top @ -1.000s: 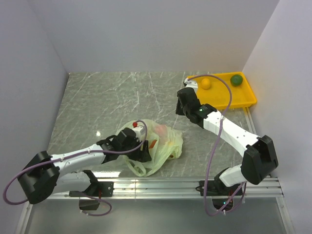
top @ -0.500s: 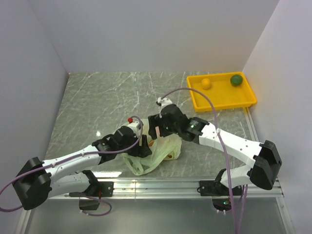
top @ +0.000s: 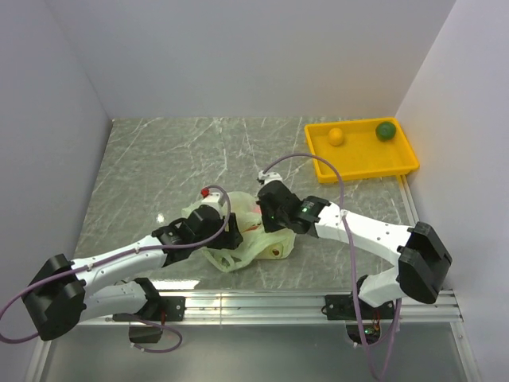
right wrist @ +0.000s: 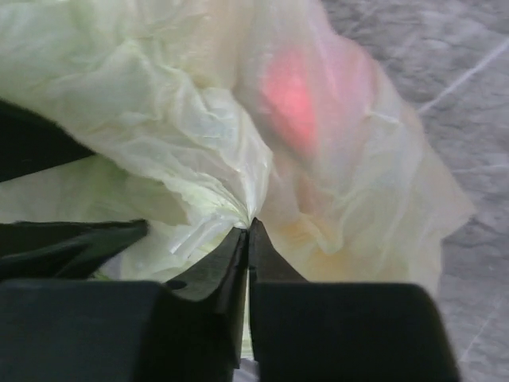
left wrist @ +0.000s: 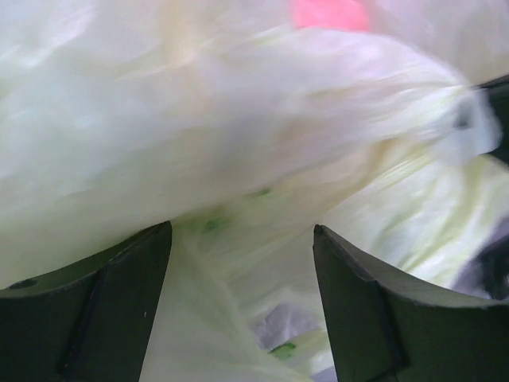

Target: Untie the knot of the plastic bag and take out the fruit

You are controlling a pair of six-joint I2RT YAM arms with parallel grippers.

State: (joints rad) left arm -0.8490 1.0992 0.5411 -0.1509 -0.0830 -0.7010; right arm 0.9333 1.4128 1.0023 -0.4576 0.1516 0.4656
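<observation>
The pale green plastic bag (top: 242, 243) lies crumpled near the table's front, between my two grippers. My left gripper (top: 228, 236) sits at the bag's left side. In the left wrist view it (left wrist: 242, 306) is open, with bag film (left wrist: 238, 135) and a twisted strip between the jaws. My right gripper (top: 269, 219) is at the bag's upper right. In the right wrist view it (right wrist: 249, 231) is shut on a bunched fold of the bag (right wrist: 159, 103). A red fruit (right wrist: 290, 95) shows through the film. I cannot make out the knot among the bunched film.
A yellow tray (top: 362, 165) stands at the back right, holding a small orange round fruit (top: 336, 136) and a dark green round fruit (top: 386, 130). White walls close in the grey marble table (top: 159, 167) on three sides.
My right arm swung from the tray to the bag and shut on its film. The bag bunched up and shifted a little away from the front edge. My left gripper stayed at its left side.
</observation>
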